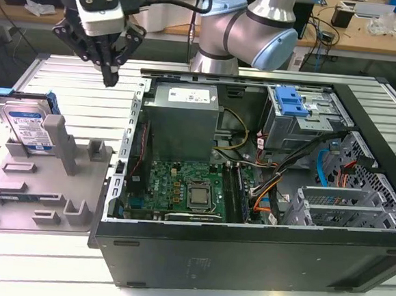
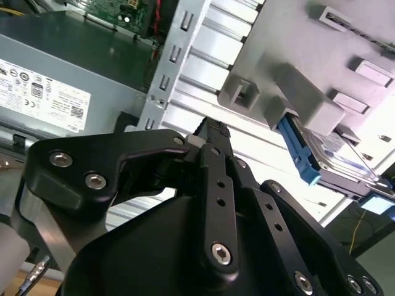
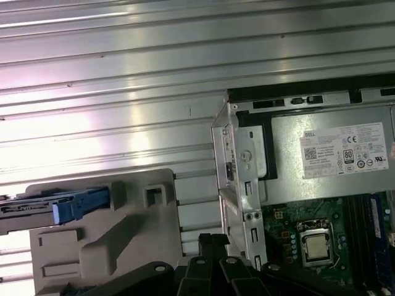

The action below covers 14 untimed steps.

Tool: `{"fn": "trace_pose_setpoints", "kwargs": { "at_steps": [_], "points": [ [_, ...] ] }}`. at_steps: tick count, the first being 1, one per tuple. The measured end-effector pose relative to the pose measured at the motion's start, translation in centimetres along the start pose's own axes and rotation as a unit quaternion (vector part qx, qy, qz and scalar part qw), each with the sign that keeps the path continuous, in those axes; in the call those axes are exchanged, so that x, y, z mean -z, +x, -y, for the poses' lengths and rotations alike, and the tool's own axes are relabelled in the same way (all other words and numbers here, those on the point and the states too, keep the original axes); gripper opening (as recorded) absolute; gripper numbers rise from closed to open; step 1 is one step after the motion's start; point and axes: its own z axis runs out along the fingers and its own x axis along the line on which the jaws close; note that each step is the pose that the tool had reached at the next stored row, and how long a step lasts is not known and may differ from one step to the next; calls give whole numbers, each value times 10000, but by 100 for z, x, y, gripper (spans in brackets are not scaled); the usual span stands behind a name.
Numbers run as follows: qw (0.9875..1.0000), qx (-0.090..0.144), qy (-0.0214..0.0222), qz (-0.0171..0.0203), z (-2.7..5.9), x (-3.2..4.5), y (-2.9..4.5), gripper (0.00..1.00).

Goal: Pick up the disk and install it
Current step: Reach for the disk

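Ribbed aluminium tabletop (image 1: pixel 67 69) below, cluttered wooden desks (image 1: pixel 371 38) beyond the open computer case (image 1: pixel 244 261). Hovering just outside the case by its power supply (image 1: pixel 183 116), gripper (image 1: pixel 110 81) clenched empty. Propped in grey fixture (image 1: pixel 50 198) beside the case, the disk (image 1: pixel 28 128)

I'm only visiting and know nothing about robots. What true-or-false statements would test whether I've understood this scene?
1. The hand hangs outside the case. True.
2. The disk stands in a grey holder. True.
3. The hand grips the disk. False: it is shut on nothing and is apart from the disk.
4. The case has its side cover on. False: it is open, with the board showing.
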Motion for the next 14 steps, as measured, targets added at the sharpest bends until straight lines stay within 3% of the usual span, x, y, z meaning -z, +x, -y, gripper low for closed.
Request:
{"fn": "trace_pose_setpoints", "kwargs": {
  "at_steps": [14],
  "points": [
    [10000, -84, 2, 3, 22, -12, 493, 11]
  ]
}}
